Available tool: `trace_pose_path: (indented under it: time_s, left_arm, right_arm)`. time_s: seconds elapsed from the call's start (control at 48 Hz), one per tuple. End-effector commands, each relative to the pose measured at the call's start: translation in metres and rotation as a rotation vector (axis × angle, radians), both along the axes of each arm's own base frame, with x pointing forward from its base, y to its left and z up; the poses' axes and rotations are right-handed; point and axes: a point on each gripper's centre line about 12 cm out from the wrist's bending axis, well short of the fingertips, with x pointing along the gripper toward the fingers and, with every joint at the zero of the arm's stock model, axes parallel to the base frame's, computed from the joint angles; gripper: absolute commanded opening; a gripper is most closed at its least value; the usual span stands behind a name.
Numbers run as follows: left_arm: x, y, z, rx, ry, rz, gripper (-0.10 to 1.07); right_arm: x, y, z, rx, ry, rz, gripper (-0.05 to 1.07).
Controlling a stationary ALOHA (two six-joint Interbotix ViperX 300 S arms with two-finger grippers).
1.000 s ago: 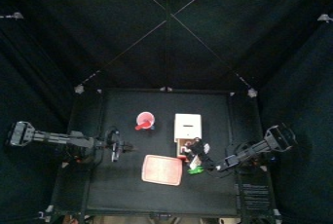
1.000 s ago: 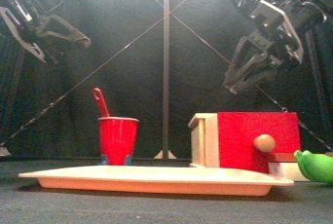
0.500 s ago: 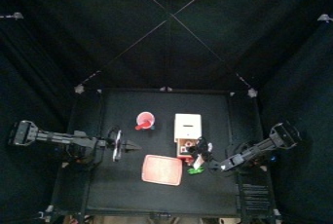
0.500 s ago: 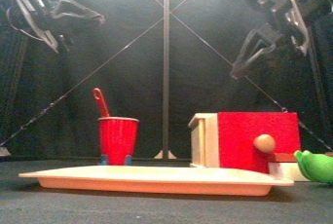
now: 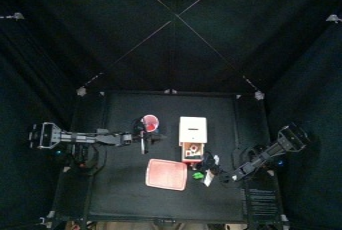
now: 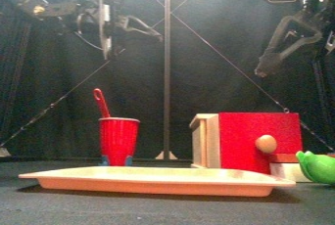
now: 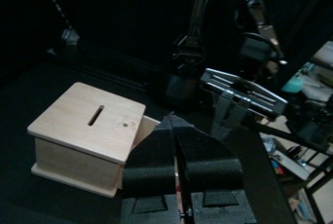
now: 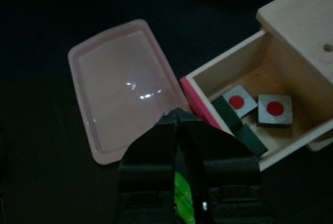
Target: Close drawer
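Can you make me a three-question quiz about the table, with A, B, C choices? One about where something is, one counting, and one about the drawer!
1. Where is the red cup?
A. inside the drawer
B. on the table, beside the white box
C. on the pink tray

2. How many red-dotted pieces lie in the drawer?
A. none
B. two
C. five

3. How is the drawer?
A. pulled out
B. pushed fully in
C. lying upside down on the table

Answers:
1 B: the top view shows the red cup standing on the table next to the white box.
2 B: the right wrist view shows two pieces side by side.
3 A: the drawer sticks out, so its inside shows.
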Motion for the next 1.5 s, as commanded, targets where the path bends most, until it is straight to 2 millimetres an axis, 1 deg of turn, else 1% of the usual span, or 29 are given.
trace_pose_path:
  time_s: [0.0,0.021,0.125,0.188,0.25,0.312,0.438,0.583,0.667,0.771,0.896,1.083,1.312,1.479]
  left_arm:
    - [0.03,0.015,0.004,0.0,0.047,0.025,0.18]
    - [0.037,0.019,0.002,0.001,0.068,0.031,0.18]
    - [0.061,0.038,-0.006,0.006,0.132,0.057,0.18]
    - [0.07,0.048,-0.006,0.006,0.142,0.075,0.18]
    - [0.083,0.063,-0.006,0.0,0.15,0.102,0.18]
    - [0.093,0.077,-0.005,-0.005,0.154,0.125,0.18]
    - [0.118,0.101,-0.009,-0.015,0.184,0.161,0.17]
    - [0.14,0.127,-0.018,-0.03,0.235,0.194,0.17]
    - [0.148,0.139,-0.024,-0.046,0.264,0.213,0.17]
    - [0.154,0.152,-0.033,-0.08,0.298,0.236,0.17]
    - [0.159,0.16,-0.046,-0.127,0.361,0.249,0.17]
    - [0.157,0.173,-0.061,-0.154,0.415,0.273,0.17]
    - [0.152,0.171,-0.073,-0.165,0.459,0.272,0.17]
    - [0.151,0.168,-0.08,-0.168,0.48,0.267,0.17]
  right_arm:
    - [-0.001,0.004,0.001,0.022,0.002,0.016,0.29]
    - [-0.001,0.004,0.001,0.026,0.003,0.016,0.29]
    - [-0.004,0.008,0.001,0.065,0.014,0.026,0.29]
    - [-0.006,0.009,0.001,0.067,0.021,0.035,0.29]
    - [-0.008,0.007,-0.001,0.064,0.029,0.028,0.29]
    - [-0.009,0.007,-0.005,0.063,0.042,0.021,0.29]
    - [-0.009,0.008,-0.016,0.061,0.08,0.016,0.29]
    - [-0.006,0.015,-0.026,0.061,0.113,0.044,0.29]
    - [-0.004,0.017,-0.027,0.064,0.117,0.055,0.29]
    - [-0.004,0.018,-0.026,0.065,0.112,0.058,0.29]
    - [-0.003,0.016,-0.025,0.066,0.109,0.051,0.29]
    - [-0.001,0.014,-0.025,0.059,0.108,0.049,0.29]
    - [0.001,0.011,-0.028,0.053,0.116,0.039,0.29]
    - [0.004,0.005,-0.033,0.049,0.13,0.013,0.29]
